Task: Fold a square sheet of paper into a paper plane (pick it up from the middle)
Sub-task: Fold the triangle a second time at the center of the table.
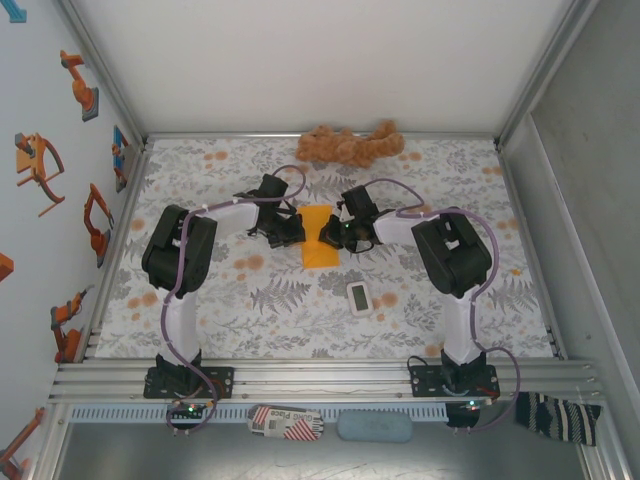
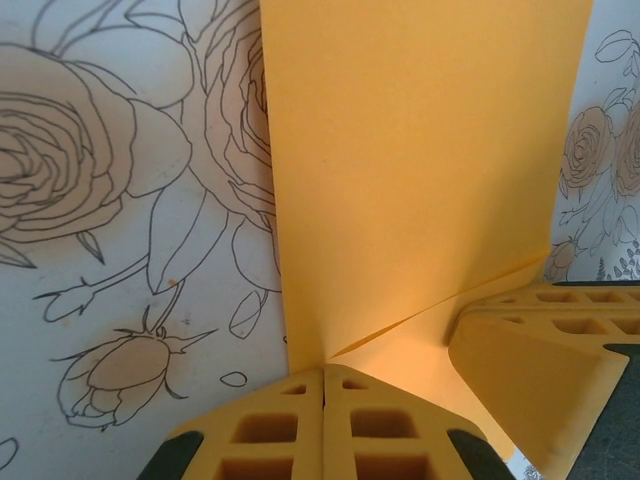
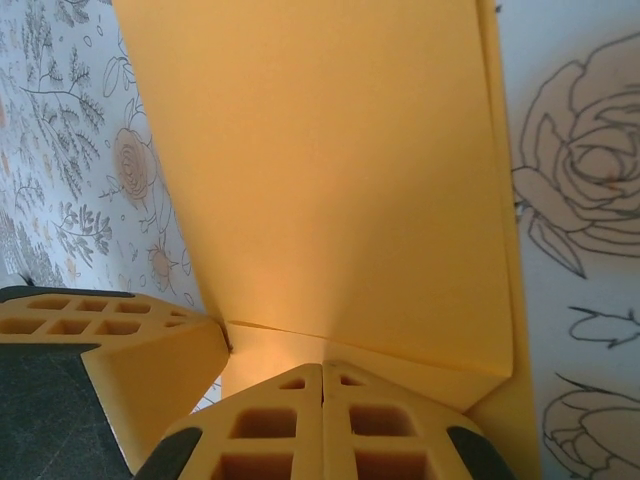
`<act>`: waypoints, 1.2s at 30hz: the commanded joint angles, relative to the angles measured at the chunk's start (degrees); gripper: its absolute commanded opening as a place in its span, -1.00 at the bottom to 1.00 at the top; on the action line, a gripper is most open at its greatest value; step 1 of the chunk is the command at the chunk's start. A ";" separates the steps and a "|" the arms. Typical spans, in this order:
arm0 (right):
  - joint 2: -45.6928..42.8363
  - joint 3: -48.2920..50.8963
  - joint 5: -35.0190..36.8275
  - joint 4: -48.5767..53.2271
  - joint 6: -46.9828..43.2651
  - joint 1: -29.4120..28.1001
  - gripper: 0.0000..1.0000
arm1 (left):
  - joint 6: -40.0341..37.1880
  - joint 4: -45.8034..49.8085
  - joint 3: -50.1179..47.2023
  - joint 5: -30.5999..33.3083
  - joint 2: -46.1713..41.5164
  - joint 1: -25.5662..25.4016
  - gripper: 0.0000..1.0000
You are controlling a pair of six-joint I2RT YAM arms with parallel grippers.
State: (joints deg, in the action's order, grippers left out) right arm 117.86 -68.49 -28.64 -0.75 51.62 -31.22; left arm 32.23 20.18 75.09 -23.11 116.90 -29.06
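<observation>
1. The paper lies at the middle of the floral tabletop, between the two arms. It is a narrow orange strip, with its long side running away from the bases.
2. The left hand sits at the paper's left edge, about halfway along. The right hand sits at the right edge, opposite it and close by.
3. In the left wrist view the left hand's fingers are pressed together with no gap. Their tips touch the paper where a crease begins. The crease slants up to the right, towards the right hand's fingers, which rest on the same sheet.
4. In the right wrist view the right hand's fingers are also pressed together, tips against the paper just below a crease. The left hand's fingers touch the sheet at the crease's left end. A second layer's edge shows along the paper's right side.
5. I cannot tell whether either hand has the thin sheet caught between its fingers.
6. A brown plush toy lies at the far edge, well apart from the paper.
7. A white device lies on the near side of the paper, a little to its right and not touching it.
</observation>
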 commanded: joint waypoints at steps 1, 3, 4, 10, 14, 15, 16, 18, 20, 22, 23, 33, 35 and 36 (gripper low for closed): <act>1.56 0.57 2.52 3.47 -0.90 -0.07 -1.00 | 0.59 3.42 1.76 1.64 0.12 0.53 -0.89; 1.88 1.13 3.30 4.30 -1.00 -0.06 -1.00 | 2.90 1.54 2.43 0.69 -2.62 0.15 -0.80; 2.09 1.33 3.72 4.66 -1.01 -0.07 -1.00 | 4.31 -0.34 2.15 0.19 -4.17 -0.34 -0.74; 2.43 1.97 4.14 5.11 -0.05 -0.07 -1.00 | 9.78 -6.17 -4.07 1.09 -10.10 -2.31 -0.68; 2.53 1.59 4.49 6.43 0.24 -0.06 -1.00 | 11.96 -8.97 -7.75 -2.39 -11.60 -2.88 -0.84; 2.63 1.41 4.63 6.82 0.28 -0.11 -1.00 | 12.15 -9.27 -8.17 -3.12 -11.82 -3.07 -0.86; 2.71 1.36 4.73 7.06 0.34 -0.07 -1.00 | 12.24 -9.45 -8.33 -3.54 -11.89 -3.43 -0.88; 2.72 1.35 5.02 7.24 0.58 -0.09 -1.00 | 12.42 -9.49 -8.31 -4.28 -11.50 -4.09 -0.90; 2.90 1.37 5.09 7.34 0.99 -0.07 -1.00 | 12.79 -9.43 -8.53 -4.48 -10.49 -4.72 -0.94; 3.13 1.42 5.13 7.30 1.36 -0.07 -1.00 | 13.18 -9.60 -8.99 -4.34 -9.41 -5.14 -0.95; 3.14 1.47 5.18 7.21 1.46 -0.07 -1.00 | 13.34 -9.80 -9.10 -4.40 -8.96 -5.37 -0.95; 3.39 1.42 5.09 7.25 2.08 -0.07 -1.00 | 13.56 -8.63 -8.84 -3.26 -6.80 -6.38 -0.95; 3.43 1.35 5.15 7.22 2.09 -0.07 -1.00 | 13.80 -8.56 -9.31 -3.18 -6.31 -6.40 -0.94; 3.43 1.40 5.13 7.26 2.16 -0.07 -1.00 | 13.91 -8.51 -9.46 -3.28 -6.16 -6.42 -0.95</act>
State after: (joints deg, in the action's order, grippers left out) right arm 117.86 -68.36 -27.86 -0.60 53.04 -31.27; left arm 45.36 10.76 66.81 -26.61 109.65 -35.24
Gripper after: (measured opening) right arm 0.049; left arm 0.063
